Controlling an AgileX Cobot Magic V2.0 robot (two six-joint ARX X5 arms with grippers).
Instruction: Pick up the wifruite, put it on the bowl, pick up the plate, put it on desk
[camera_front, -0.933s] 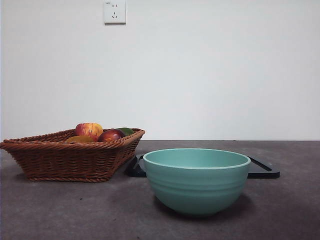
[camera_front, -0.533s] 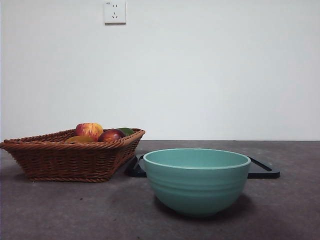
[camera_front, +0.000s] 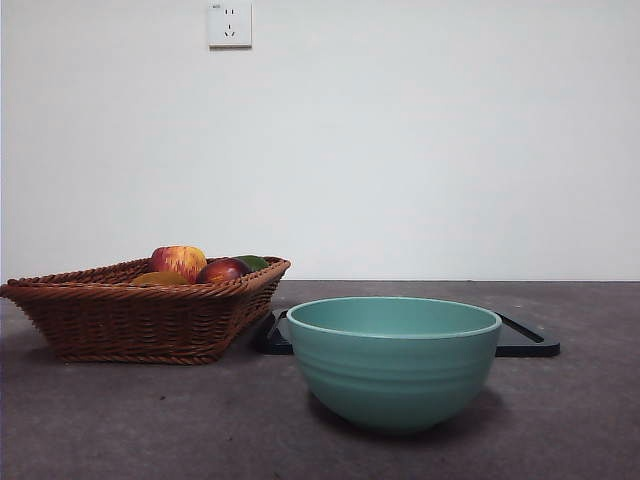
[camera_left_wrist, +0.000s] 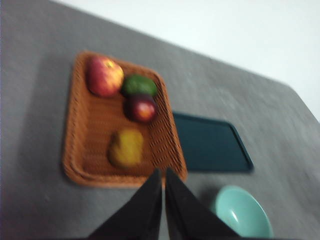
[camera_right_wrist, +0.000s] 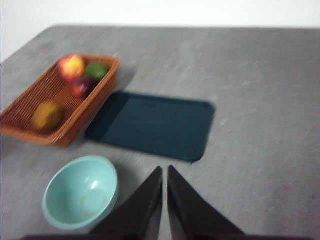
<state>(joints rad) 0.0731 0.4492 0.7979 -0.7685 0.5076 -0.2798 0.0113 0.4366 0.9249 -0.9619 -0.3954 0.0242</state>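
Above the desk (camera_front: 120, 420), both grippers' fingers closed, empty; no readable writing

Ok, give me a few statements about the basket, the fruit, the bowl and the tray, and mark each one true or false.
1. The wifruite lies in the wicker basket. True.
2. The bowl holds a fruit. False: it is empty.
3. The dark tray lies flat on the desk beside the basket. True.
4. The left tool grips the red-and-yellow apple. False: its jaws are shut on nothing, above the desk.
5. The basket holds four fruits. True.
6. The right tool is open wide. False: its jaws are shut.
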